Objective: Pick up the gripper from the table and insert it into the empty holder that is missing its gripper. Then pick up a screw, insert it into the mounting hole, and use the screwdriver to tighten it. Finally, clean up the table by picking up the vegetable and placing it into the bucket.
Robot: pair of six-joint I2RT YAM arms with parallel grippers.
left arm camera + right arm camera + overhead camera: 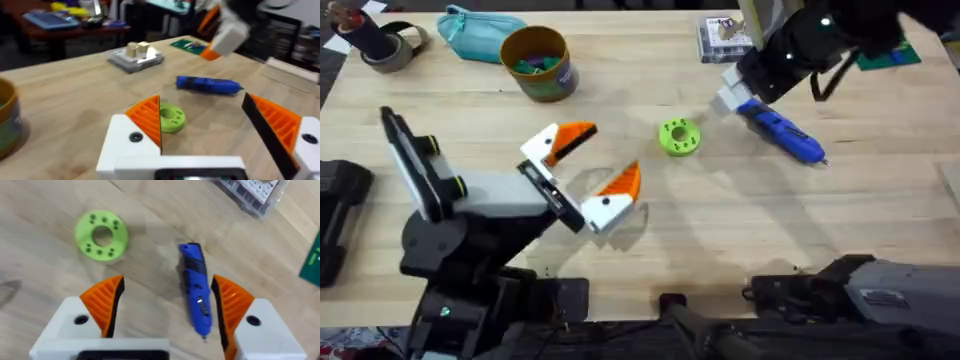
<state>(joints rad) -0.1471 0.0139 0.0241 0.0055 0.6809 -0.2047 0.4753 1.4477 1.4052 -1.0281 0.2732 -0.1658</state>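
The blue screwdriver (782, 135) lies flat on the table (740, 220) at the right; it also shows in the left wrist view (207, 85). My right gripper (728, 97) hovers over its far end, open. In the right wrist view the screwdriver (196, 287) lies between the orange pads (105, 302) of that gripper (167, 305), closer to one pad and not clamped. My left gripper (600, 158) is open above mid-table and holds nothing; its wrist view (202, 115) looks toward the screwdriver. The mustard-yellow bucket (535, 62) stands at the back left. The loose gripper, holder, screw and vegetable are out of view.
A bright green disc with holes (680, 137) lies between the two grippers. A teal pouch (475, 30) and a tape roll (390, 45) sit at the back left, a clear box (725, 35) at the back right. A black plate with yellow-green knobs (415, 165) rises beside my left arm.
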